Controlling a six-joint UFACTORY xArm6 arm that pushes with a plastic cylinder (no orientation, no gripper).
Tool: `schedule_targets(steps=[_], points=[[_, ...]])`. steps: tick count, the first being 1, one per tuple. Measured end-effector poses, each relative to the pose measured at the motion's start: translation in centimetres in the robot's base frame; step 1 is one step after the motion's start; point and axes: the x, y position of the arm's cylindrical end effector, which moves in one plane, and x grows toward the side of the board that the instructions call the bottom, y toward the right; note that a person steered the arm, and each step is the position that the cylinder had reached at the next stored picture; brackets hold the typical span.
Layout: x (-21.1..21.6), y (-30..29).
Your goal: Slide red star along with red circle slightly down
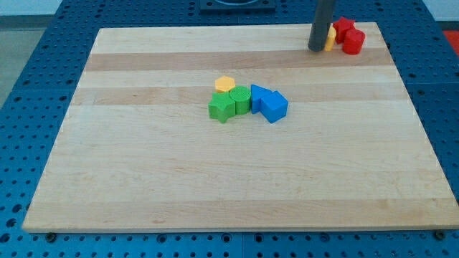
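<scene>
Blocking tip (316, 49): yellow block (330, 39).

A laboratory or robotics test bench is indicated. A pale wooden board (237, 172), made of glued strips, is laid as the counter on a blue perforated base plate (21, 86) whose regular grid of mounting holes is seen on every side. Small coloured blocks of the kind used in pushing trials are gathered on the board, and a dark rod is lowered to its far right corner. No household or shop furnishing is shown.
</scene>
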Motion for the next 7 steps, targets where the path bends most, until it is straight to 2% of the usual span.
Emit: schedule_targets(steps=[2, 3, 4, 5, 7], points=[[0.9, -2.2], [1.2, -6.3], [-0.7, -8.6], [-3.8, -9.1], [-7.3, -4.6]])
